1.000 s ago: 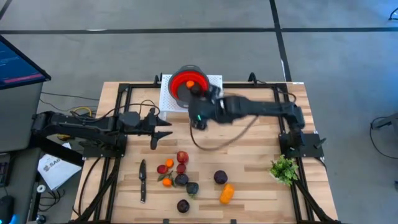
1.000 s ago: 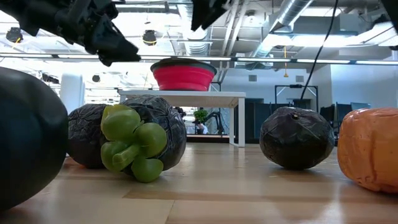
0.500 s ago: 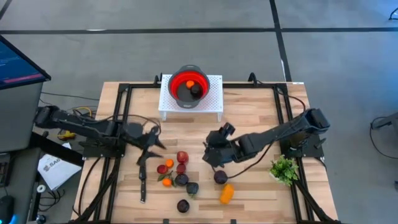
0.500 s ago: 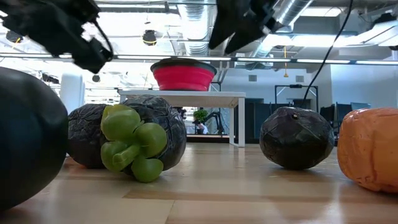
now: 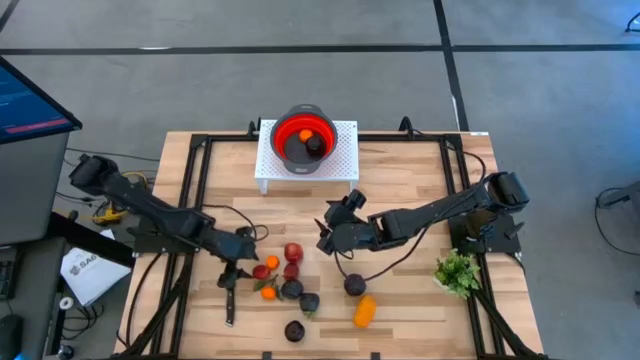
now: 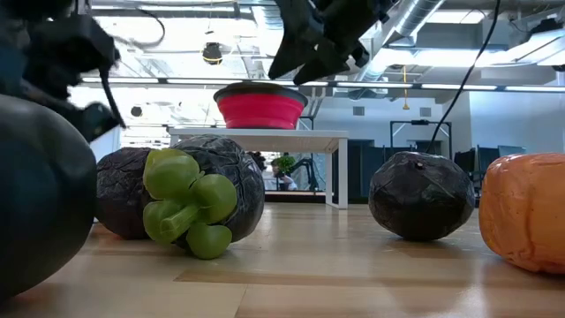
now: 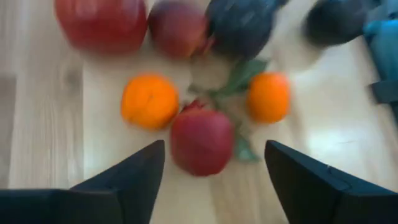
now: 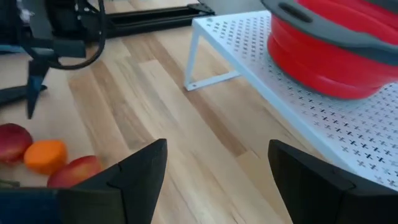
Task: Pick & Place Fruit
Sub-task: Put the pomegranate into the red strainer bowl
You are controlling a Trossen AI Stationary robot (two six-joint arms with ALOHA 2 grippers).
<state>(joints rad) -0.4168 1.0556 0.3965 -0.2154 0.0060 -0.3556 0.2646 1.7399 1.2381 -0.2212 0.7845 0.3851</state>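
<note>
Working the pick stage of the fruit transfer with the left gripper (image 5: pixel 240 268), hovering with fingers spread wide and nothing between them, as the left wrist view confirms. Sighting the red fruit (image 7: pixel 200 142) directly ahead of and between the two fingertips, with an orange piece (image 7: pixel 149 101) just beside it on one flank, a second orange piece (image 7: pixel 268 96) on the other flank, and a dark purple piece (image 7: pixel 239 28) farther ahead. Centring the open jaws on the red fruit alone before descending, so that neither finger is landing on an orange neighbour or nudging the cluster apart. Lowering until the pads are straddling the widest part of the rounded body, then closing gently, judging the smooth skin as likely to squirt sideways under an off-centre squeeze. Steering clear of the black knife (image 5: pixel 229 290) lying close beside this gripper on the side away from the fruit. Lifting straight up before carrying toward the red bowl (image 5: pixel 280 135) on the white rack (image 5: pixel 340 165), well beyond the gripper. Noting the right gripper (image 5: pixel 325 238), likewise wide and empty, hanging near the far side of the cluster, and allowing for it when planning the carry path.
</note>
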